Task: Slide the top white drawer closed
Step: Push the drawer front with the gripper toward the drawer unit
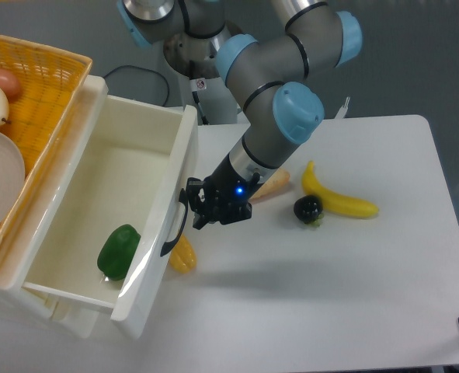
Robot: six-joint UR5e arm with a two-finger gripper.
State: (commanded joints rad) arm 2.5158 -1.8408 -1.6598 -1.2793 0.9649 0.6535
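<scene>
Hovering at the curved black handle [175, 223]: gripper [196, 210], finger gap unclear; glossy white plastic top drawer [163, 183] wide open, push pending.

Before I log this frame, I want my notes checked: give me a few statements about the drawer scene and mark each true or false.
1. The top drawer is pulled open. True.
2. A green pepper lies inside the drawer. True.
3. The gripper is far from the drawer's handle, over by the banana. False: it is right next to the handle's upper end.
4. The drawer is empty. False: the pepper is in it.
5. A dark round fruit sits touching the banana on the table. True.
</scene>
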